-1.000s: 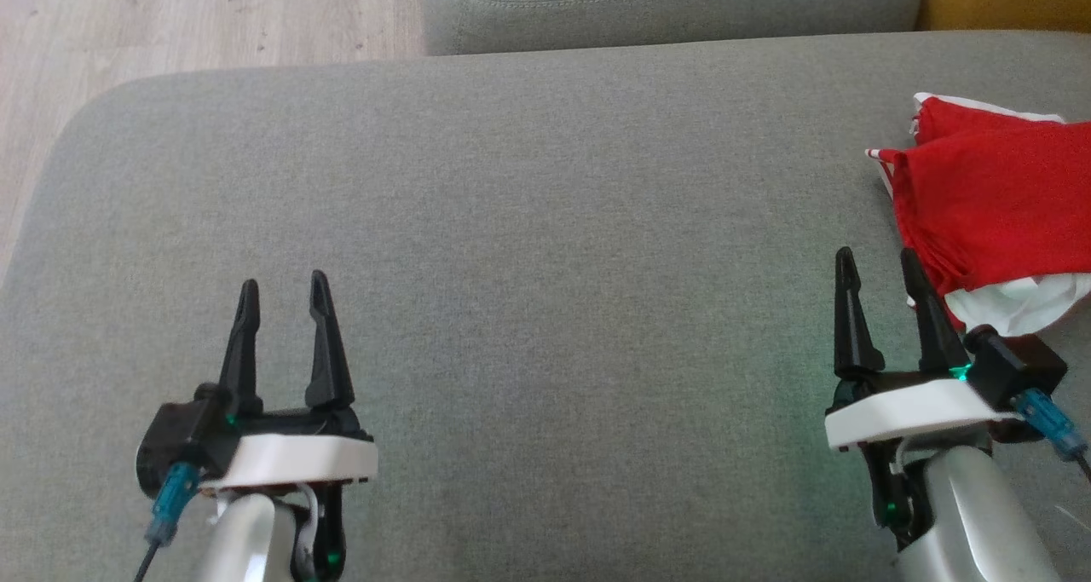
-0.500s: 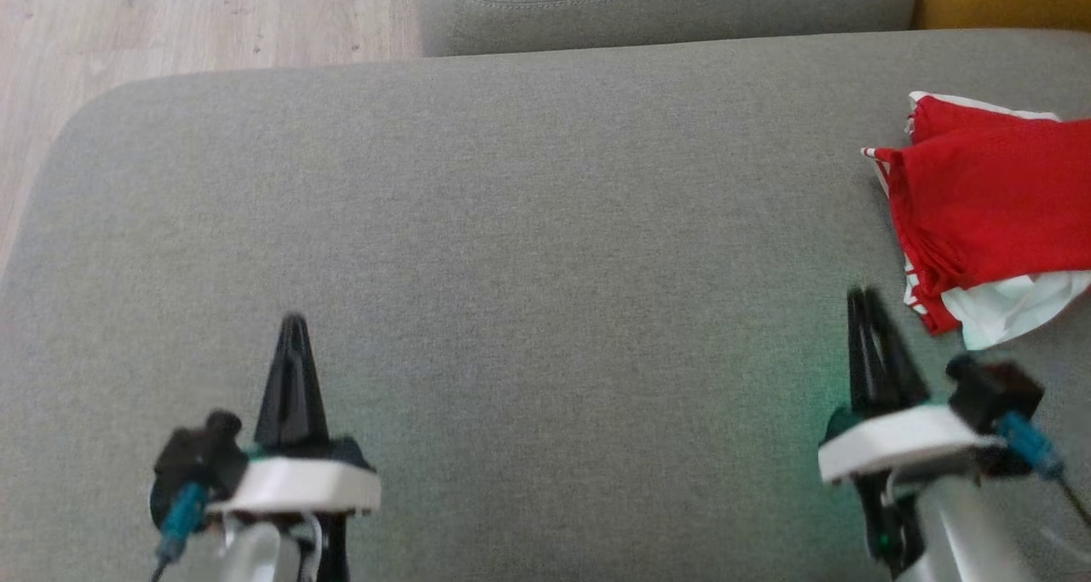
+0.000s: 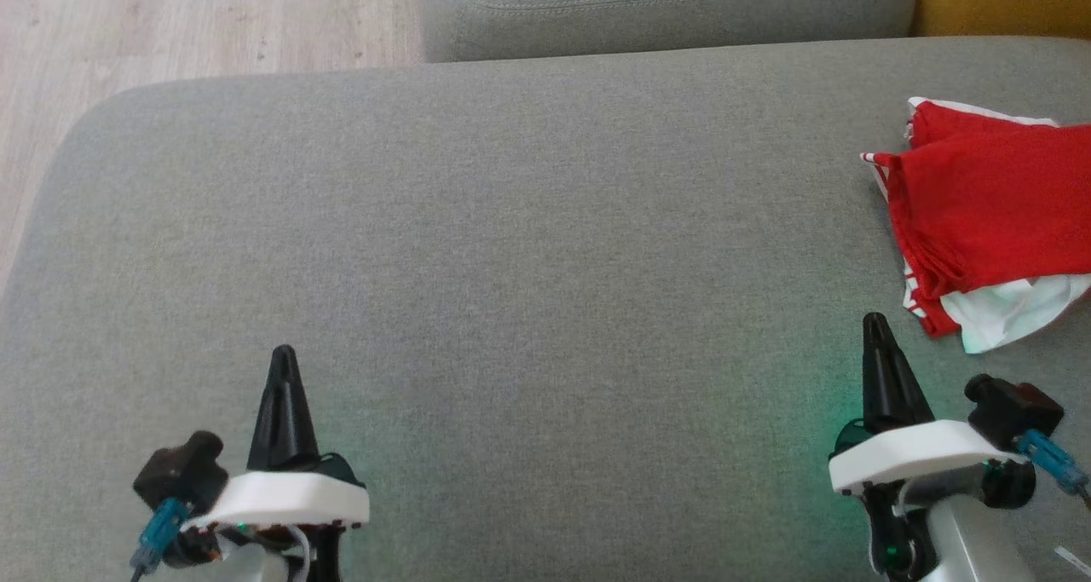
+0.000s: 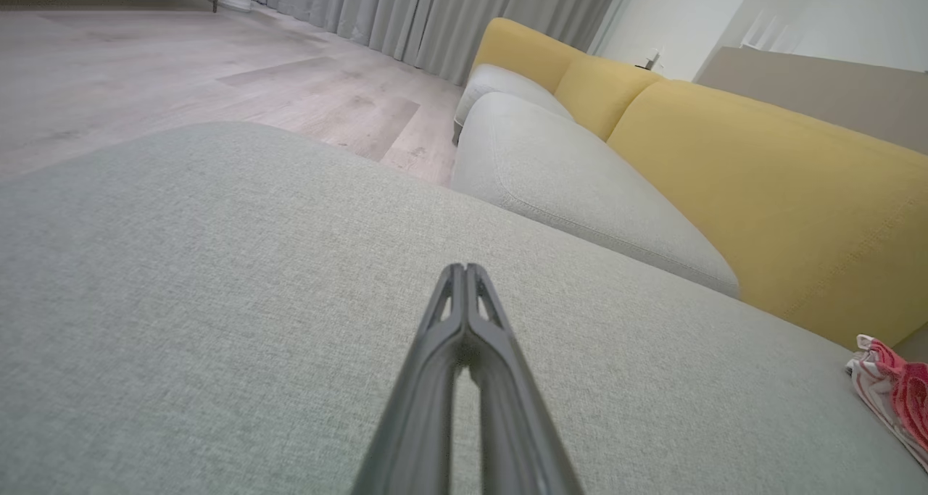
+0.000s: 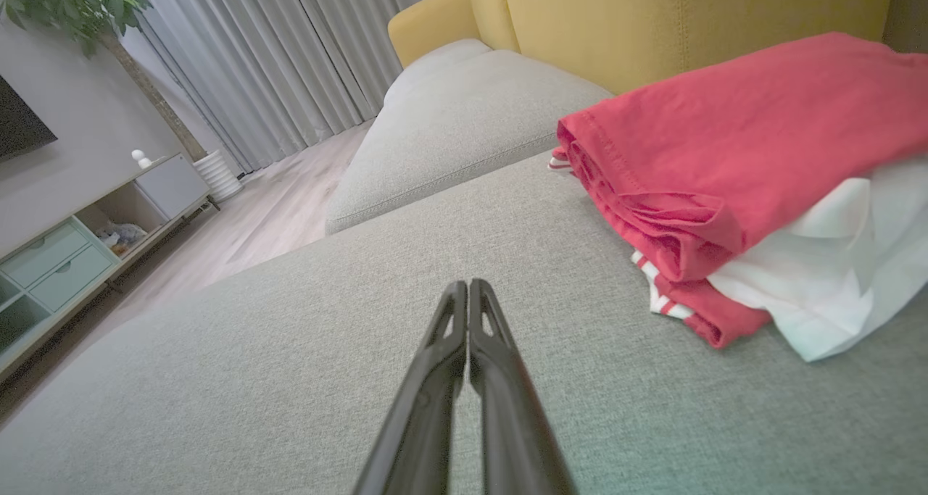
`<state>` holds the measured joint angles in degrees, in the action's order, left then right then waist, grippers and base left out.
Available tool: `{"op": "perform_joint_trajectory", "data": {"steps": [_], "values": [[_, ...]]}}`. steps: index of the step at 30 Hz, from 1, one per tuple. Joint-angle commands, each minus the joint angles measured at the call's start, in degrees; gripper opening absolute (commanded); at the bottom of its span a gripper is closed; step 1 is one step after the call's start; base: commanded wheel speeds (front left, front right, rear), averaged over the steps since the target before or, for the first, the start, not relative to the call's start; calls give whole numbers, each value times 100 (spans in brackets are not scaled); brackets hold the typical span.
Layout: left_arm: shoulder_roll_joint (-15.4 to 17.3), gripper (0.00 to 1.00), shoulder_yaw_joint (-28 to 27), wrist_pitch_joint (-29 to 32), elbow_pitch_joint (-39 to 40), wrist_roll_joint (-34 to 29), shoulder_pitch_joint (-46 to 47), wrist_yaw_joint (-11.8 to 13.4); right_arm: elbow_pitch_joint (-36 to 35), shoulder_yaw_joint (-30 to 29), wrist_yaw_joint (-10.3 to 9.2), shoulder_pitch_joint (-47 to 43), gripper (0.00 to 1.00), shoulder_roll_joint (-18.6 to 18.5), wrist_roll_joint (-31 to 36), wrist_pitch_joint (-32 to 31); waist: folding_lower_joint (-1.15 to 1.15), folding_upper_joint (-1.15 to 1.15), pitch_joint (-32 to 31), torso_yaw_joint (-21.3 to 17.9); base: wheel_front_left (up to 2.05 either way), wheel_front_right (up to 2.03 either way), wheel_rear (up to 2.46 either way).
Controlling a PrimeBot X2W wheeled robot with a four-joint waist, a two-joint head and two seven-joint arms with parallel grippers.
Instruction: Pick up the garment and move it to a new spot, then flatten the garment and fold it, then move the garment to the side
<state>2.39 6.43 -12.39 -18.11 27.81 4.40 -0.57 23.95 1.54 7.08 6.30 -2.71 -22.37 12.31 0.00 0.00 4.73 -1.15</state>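
the folded red and white garment (image 3: 989, 216) lies at the right edge of the frame, soft and light; take it at the near folded edge. left gripper (image 3: 282, 354) and right gripper (image 3: 874, 321) are both closed on nothing, at the lower corners.

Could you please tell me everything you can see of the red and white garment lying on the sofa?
The garment is a soft, cotton-looking bundle, roughly folded: red layers on top, white fabric poking out beneath, red-and-white striped trim at one edge. It lies on the grey seat cushion at the robot's right, near the yellow backrest. The shut right gripper points beside it, not touching.
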Motion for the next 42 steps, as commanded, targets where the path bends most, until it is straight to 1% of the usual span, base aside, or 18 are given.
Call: {"op": "perform_joint_trajectory", "data": {"steps": [1, 42], "values": [[6, 0, -103, 35, 205, 145, 220, -36, -216, -27, 6, 199, 0, -29, -177, -36, 0, 0, -6, 2, 0, 0, 0], [22, 0, -538, 712, 279, 2444, 205, -276, -502, -261, 19, 118, 0, -61, -2705, -669, 0, 0, -170, 43, 0, 0, 0]]}}
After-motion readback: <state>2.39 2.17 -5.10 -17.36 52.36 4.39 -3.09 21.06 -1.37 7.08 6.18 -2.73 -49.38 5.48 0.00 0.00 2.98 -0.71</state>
